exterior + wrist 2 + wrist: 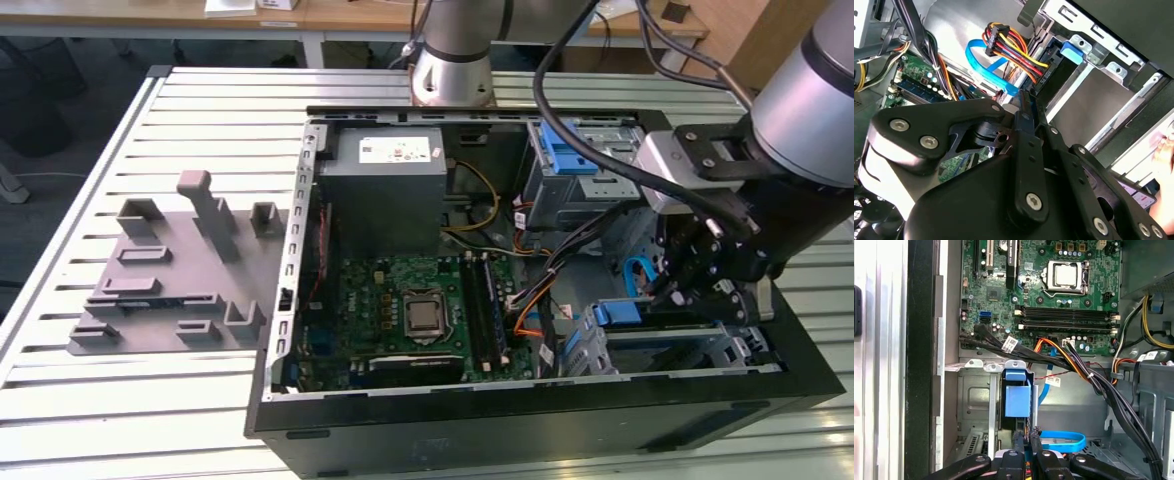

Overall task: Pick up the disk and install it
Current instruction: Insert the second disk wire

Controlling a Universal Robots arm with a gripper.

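Note:
The disk stands edge-on in a dark slot of the silver drive cage, and what I see of it is its blue plastic end. In the exterior view this blue end of the disk is at the near right corner of the open computer case, inside the drive cage. My gripper is nearly shut, its fingertips slightly apart by the blue end. I cannot tell whether they touch it. My gripper reaches down into the case from the exterior view's right. Both wrist views show the nearly closed gripper among cables.
A blue flat cable and orange, yellow and black wire bundles crowd the space around the fingertips. The motherboard, a grey box with a white sticker and an upper cage with a blue latch sit inside the case. A grey fixture lies on the slatted table.

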